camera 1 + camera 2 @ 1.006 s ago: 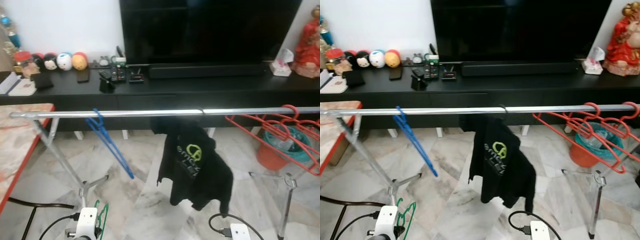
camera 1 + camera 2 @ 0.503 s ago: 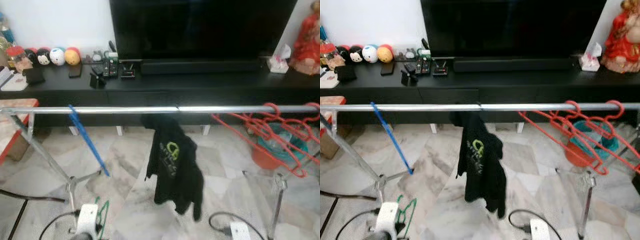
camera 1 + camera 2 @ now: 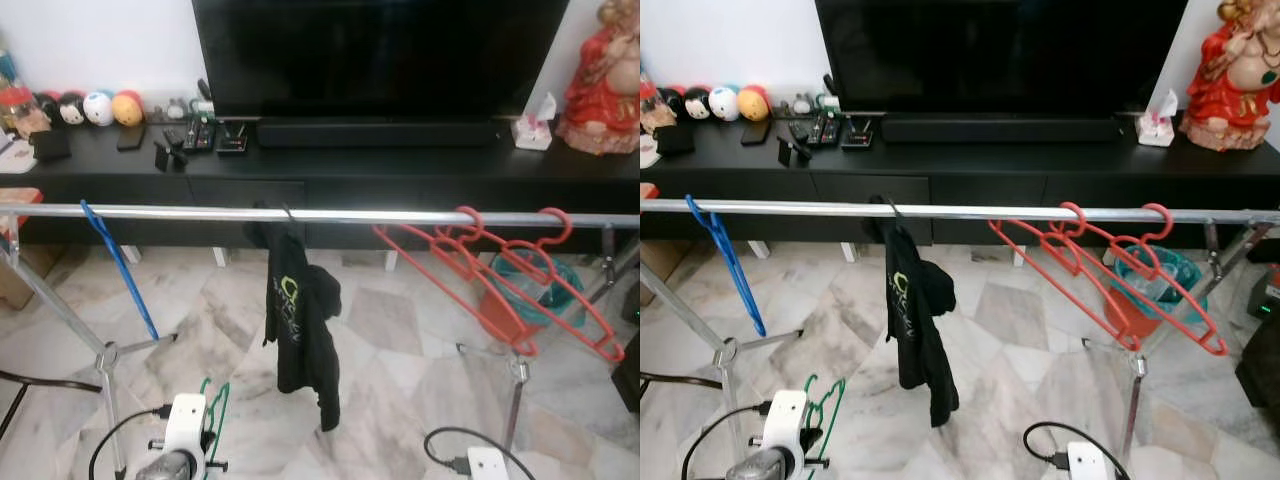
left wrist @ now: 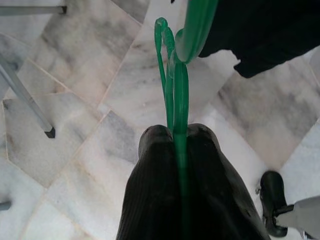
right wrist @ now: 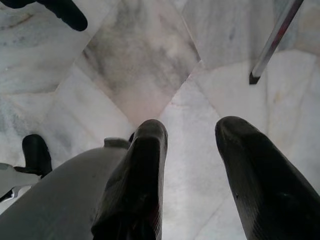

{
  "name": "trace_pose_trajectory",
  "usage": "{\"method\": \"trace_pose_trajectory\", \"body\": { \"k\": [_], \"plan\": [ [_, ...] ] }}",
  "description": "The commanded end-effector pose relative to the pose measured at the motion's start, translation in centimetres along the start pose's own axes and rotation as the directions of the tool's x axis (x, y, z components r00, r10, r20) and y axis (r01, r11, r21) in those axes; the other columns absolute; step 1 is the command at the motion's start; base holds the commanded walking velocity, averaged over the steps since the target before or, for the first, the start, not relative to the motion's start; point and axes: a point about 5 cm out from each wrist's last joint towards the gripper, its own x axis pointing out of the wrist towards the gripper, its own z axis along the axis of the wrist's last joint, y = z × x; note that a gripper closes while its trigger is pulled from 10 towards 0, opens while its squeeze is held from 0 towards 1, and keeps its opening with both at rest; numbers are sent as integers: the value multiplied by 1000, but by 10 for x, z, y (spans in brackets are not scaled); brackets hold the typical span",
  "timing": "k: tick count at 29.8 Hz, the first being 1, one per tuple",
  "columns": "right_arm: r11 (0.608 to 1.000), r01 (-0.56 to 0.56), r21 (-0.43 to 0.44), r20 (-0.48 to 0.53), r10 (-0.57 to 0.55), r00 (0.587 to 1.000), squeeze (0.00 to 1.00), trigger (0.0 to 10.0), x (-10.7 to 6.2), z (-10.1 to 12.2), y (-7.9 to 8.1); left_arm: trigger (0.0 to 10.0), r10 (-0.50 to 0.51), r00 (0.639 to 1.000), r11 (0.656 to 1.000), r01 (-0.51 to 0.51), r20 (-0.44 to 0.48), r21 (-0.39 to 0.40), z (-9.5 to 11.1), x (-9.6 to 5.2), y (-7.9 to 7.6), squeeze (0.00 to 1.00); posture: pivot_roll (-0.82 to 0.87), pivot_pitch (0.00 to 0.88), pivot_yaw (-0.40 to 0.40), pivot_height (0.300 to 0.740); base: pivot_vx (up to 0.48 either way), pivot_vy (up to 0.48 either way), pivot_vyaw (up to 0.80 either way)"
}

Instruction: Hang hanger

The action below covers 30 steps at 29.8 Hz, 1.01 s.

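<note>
Left eye: left gripper (image 3: 186, 455) low, carrying the green hanger (image 3: 213, 420); rail (image 3: 200, 212) above and ahead, running left–right.
Right eye: bare rail between blue hanger (image 3: 728, 262) and black hoodie (image 3: 912, 320); red hangers (image 3: 1110, 280) farther right.
Left wrist: fingers (image 4: 155, 165) clamped on the hanger, long axis pointing away.
Right wrist: right gripper (image 5: 192, 170) idle, fingers apart, over marble floor (image 5: 150, 70).

**Room behind the clothes line**

A black television (image 3: 370, 55) stands at twelve o'clock on a long black cabinet (image 3: 400, 170). Round toy figures (image 3: 97, 107) sit at ten o'clock, a red statue (image 3: 600, 85) at two. Marble floor (image 3: 390, 330) below.
</note>
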Motion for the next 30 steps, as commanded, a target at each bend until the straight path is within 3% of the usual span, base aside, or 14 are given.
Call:
{"method": "trace_pose_trajectory", "body": {
  "k": [1, 4, 7, 10, 18, 23, 30],
  "plan": [
    [1000, -16, 1, 0, 16, 1000, 0, 10000, 1, 0, 6, 10000, 26, 998, 999, -29, 64, 42, 10, 0, 8, 0, -100, 0, 4, 740, 0, 0, 0],
    [1000, -16, 0, 0, 16, 1000, 0, 10000, 1, 0, 6, 10000, 46, 992, 997, -52, 119, 53, 19, 0, 11, 0, -101, 0, 3, 740, 0, 0, 0],
    [1000, -16, -1, 0, 16, 1000, 0, 10000, 1, 0, 6, 10000, 36, 966, 997, -51, 257, 53, 47, 1, 14, 0, -99, 0, 3, 740, 0, 0, 0],
    [1000, -15, -1, 1, 15, 1000, 0, 10000, 1, 0, 6, 10000, 16, 942, 996, -43, 334, 74, 65, 0, 12, 0, -99, 0, 3, 740, 0, 0, 0],
    [1000, -15, -3, 1, 15, 1000, 0, 10000, 0, 0, 6, 10000, -17, 908, 993, -33, 418, 112, 78, -5, 13, 0, -99, 0, 3, 740, 0, 0, 0],
    [1000, -15, -3, 0, 15, 1000, 0, 10000, 0, -1, 5, 10000, -71, 860, 987, -11, 506, 158, 93, -10, 6, 0, -93, 0, -1, 740, 0, 0, 0],
    [1000, -16, -5, 0, 16, 1000, 0, 10000, 0, -1, 5, 10000, -184, 845, 972, 81, 502, 219, 97, -11, -7, 0, -96, 0, 0, 740, 0, 0, 0]
  ]
}}
